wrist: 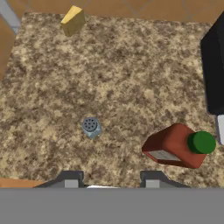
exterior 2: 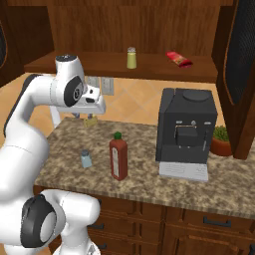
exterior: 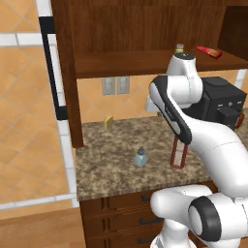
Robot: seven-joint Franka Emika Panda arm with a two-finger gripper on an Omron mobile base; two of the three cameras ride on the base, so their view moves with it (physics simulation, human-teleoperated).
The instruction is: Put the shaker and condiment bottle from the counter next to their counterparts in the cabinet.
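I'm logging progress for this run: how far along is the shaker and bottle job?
Nothing is done yet. The pale blue shaker and the tall red condiment bottle both stand on the counter. The pincer is high above them, holding nothing. Both items remain to go in the cabinet, beside the yellow-green shaker and the flat red bottle.

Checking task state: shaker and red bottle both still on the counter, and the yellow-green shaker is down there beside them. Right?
Not quite. The shaker and red bottle do stand on the counter, but the yellow-green shaker is up on the cabinet shelf, not on the counter. The right base view shows it.
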